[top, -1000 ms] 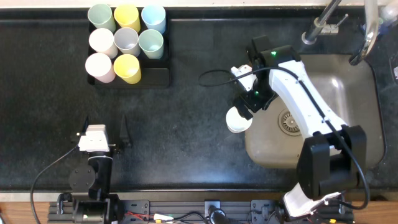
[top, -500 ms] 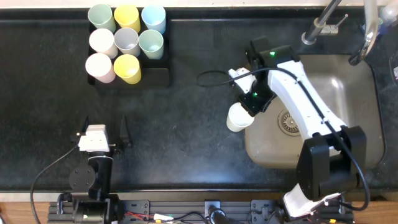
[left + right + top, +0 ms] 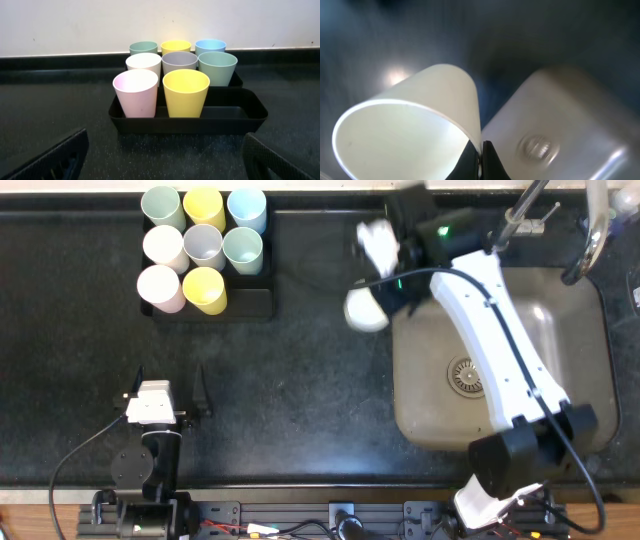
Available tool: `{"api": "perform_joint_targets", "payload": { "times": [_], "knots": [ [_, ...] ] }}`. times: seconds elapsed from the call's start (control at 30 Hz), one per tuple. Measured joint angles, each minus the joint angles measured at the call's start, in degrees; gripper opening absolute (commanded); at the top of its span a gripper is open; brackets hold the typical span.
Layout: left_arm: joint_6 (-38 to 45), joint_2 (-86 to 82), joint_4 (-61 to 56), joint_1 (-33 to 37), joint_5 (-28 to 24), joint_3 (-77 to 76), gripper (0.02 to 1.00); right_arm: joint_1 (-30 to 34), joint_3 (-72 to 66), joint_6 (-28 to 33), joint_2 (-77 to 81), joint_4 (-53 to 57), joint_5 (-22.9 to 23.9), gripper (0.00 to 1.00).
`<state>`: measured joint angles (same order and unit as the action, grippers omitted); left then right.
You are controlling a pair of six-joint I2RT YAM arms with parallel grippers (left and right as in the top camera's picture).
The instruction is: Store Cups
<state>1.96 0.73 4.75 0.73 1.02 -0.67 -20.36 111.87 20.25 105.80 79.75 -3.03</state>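
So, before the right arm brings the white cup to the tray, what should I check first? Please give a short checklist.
1. Grip: right pincer shut on the rim of the white cup: ok.
2. Free place: the black tray has one empty corner slot beside the yellow cup: ok.
3. Cup above that slot: not ok, it hangs by the sink.
4. Left pincer clear of the tray: ok, open, apart from it.
5. Cup upright: cannot tell.

a kitchen: a dark stone surface (image 3: pixel 300 380) with a steel sink (image 3: pixel 560 310) set in and a tap (image 3: pixel 515 215) behind it.
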Motion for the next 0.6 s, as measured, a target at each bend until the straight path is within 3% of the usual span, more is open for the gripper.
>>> {"api": "perform_joint_targets", "payload": {
  "times": [0.3,0.6],
  "knots": [
    [0.00,0.00,0.00,0.00,0.00,0.00,0.998,-12.83,41.44,-2.25,15.96,2.32,5.29,0.040],
    [0.00,0.00,0.00,0.00,0.00,0.00,0.998,-19.78,45.72,-4.22,30.64,3.02,4.46,0.045]
  ]
}}
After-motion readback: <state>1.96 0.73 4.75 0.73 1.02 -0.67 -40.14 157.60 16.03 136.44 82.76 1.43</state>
